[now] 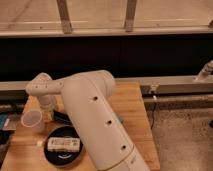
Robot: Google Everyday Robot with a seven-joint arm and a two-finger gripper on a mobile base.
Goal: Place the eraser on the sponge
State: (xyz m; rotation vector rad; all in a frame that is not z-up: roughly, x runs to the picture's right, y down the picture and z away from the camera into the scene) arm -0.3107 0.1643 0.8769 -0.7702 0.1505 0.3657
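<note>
The pincer (47,116) hangs closed over the left end of the worktop (132,107), just beside a clear cup (32,120); whether it grips anything is hidden. A dark strip, likely the eraser (62,118), lies just right of it, behind a black plate (55,156)

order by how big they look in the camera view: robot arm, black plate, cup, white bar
1. robot arm, nearest the camera
2. black plate
3. cup and white bar look alike, unranked
The gripper, shut, sits low beside the cup.
</note>
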